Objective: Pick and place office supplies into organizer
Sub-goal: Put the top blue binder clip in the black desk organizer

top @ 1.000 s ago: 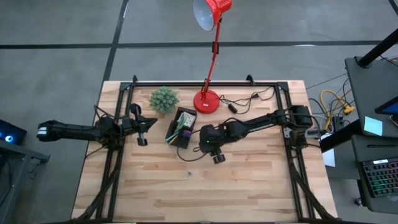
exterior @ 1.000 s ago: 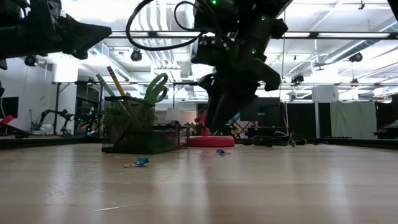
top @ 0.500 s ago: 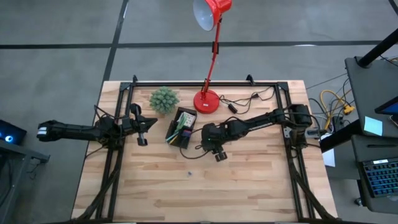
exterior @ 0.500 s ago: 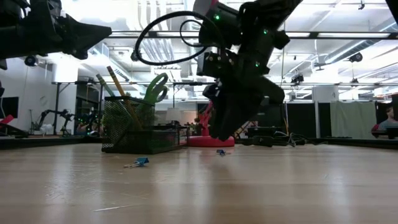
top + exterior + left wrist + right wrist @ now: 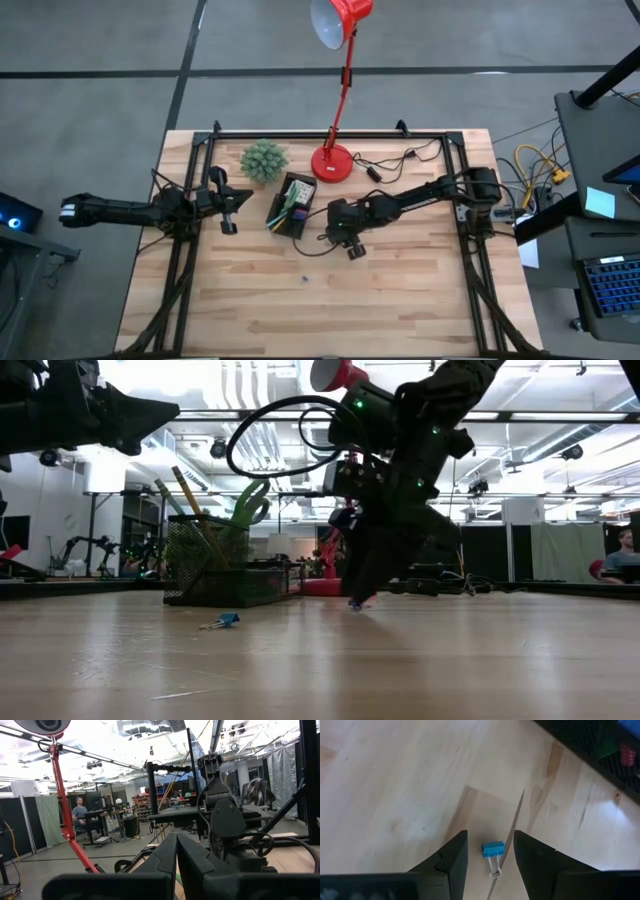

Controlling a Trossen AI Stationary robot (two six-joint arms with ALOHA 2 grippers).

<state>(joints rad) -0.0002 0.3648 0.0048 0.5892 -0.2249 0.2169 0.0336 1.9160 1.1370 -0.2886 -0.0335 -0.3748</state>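
Bare surface (image 5: 330, 310) lies open across the near half. The organizer (image 5: 291, 203), plant (image 5: 264, 159) and lamp base (image 5: 332, 162) crowd the far middle. A blue clip (image 5: 492, 849) sits between the right hand's (image 5: 490, 851) spread fingers.

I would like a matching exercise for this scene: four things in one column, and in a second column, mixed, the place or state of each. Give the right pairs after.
Things
1. right gripper
2. left gripper
3. green-handled scissors
4. second blue binder clip

Places or states
A. stands upright in the black mesh organizer
B. lies alone on the table, in front of the organizer in the low view
C. jaws shut, waiting at the table's left side
D. jaws open, lowered over a blue binder clip

Pairs: 1-D, 2-C, 3-A, 4-B
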